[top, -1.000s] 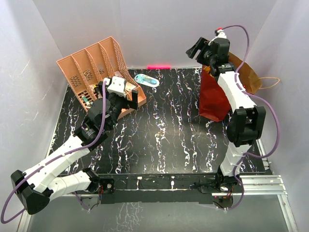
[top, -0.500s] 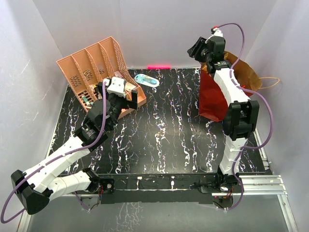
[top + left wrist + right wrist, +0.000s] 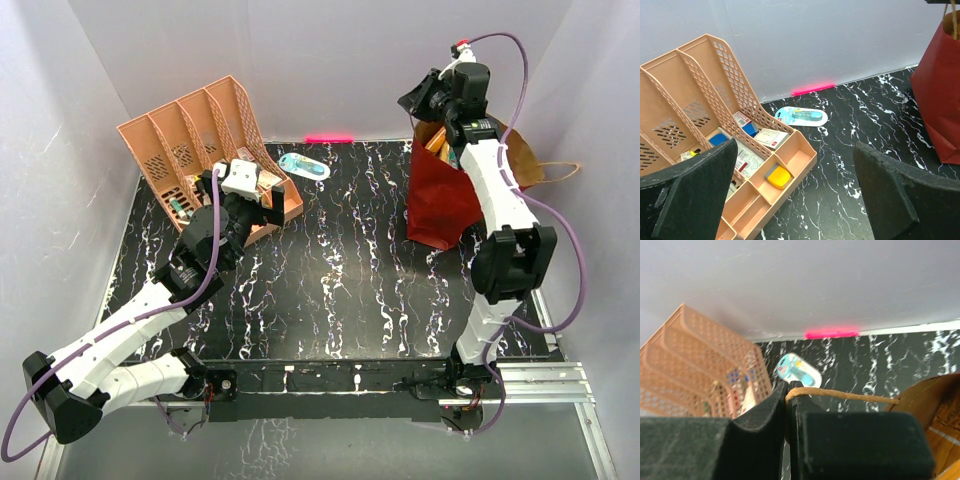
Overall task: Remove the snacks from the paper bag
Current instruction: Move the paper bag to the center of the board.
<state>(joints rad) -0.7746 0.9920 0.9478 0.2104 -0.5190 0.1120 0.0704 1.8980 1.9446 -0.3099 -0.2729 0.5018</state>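
Black white-veined marble-pattern worktop [image 3: 350, 280] carries all items. Dark-red paper carrier bag [image 3: 440, 195] stands upright at the right rear, mouth open. Peach slotted plastic organizer [image 3: 190, 135] sits at the left rear. Left tool [image 3: 795, 150] hovers near the organizer's front trays, fingers spread wide, holding nothing. Right tool [image 3: 787, 390] is above the bag mouth, clamped on the thin tan cord handle [image 3: 840, 395]. Orange snack packet [image 3: 437, 140] shows inside the bag. Light-blue oval object [image 3: 303, 166] lies beside the organizer.
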